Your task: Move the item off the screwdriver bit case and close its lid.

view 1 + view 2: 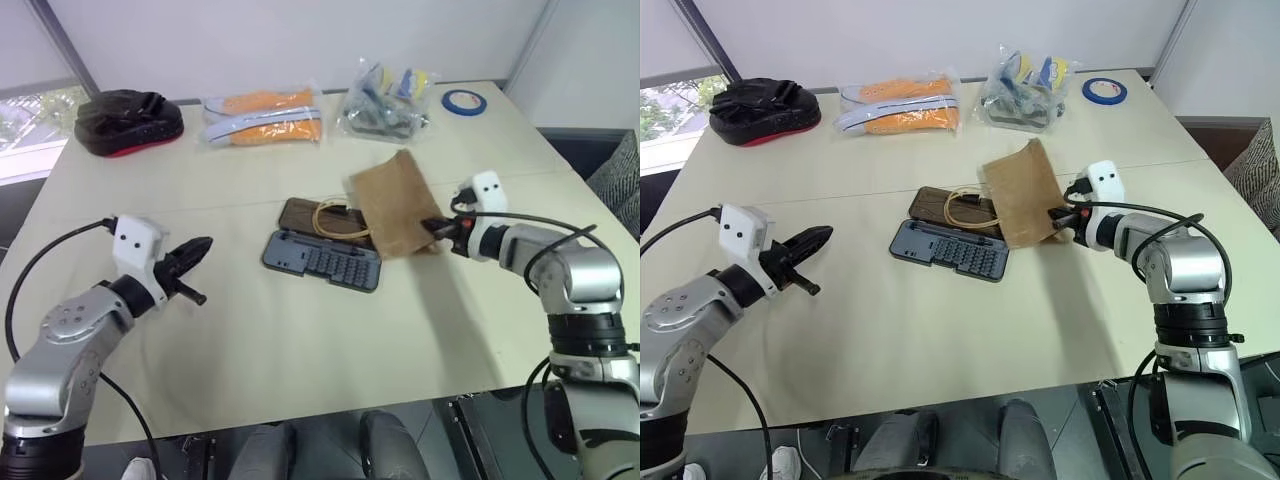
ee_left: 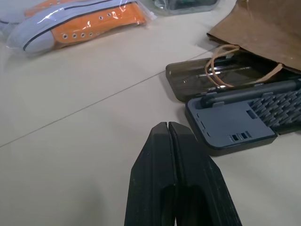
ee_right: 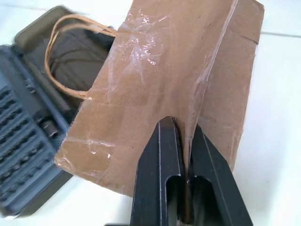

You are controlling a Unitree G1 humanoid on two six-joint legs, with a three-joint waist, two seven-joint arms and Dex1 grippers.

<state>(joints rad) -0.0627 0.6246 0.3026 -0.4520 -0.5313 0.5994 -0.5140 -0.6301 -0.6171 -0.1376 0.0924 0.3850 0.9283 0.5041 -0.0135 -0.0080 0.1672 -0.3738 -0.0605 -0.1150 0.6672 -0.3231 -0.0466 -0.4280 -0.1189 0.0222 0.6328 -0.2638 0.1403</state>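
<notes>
now the brown paper bag (image 1: pixel 395 210) lies across the right end of the open bit case (image 1: pixel 325 258), its handles (image 1: pixel 335 215) on the lid (image 1: pixel 305 215); it is pinched at its near edge by the right claw (image 1: pixel 437 229) and is best dragged rightward, low, onto bare worktop (image 1: pixel 300 340). the left claw (image 1: pixel 192 262) is held together, empty.

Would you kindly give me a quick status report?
Right tool shut on paper bag. Left tool shut, empty. Bag overlaps open bit case; handles lie on lid.

No readable text or labels.
</notes>
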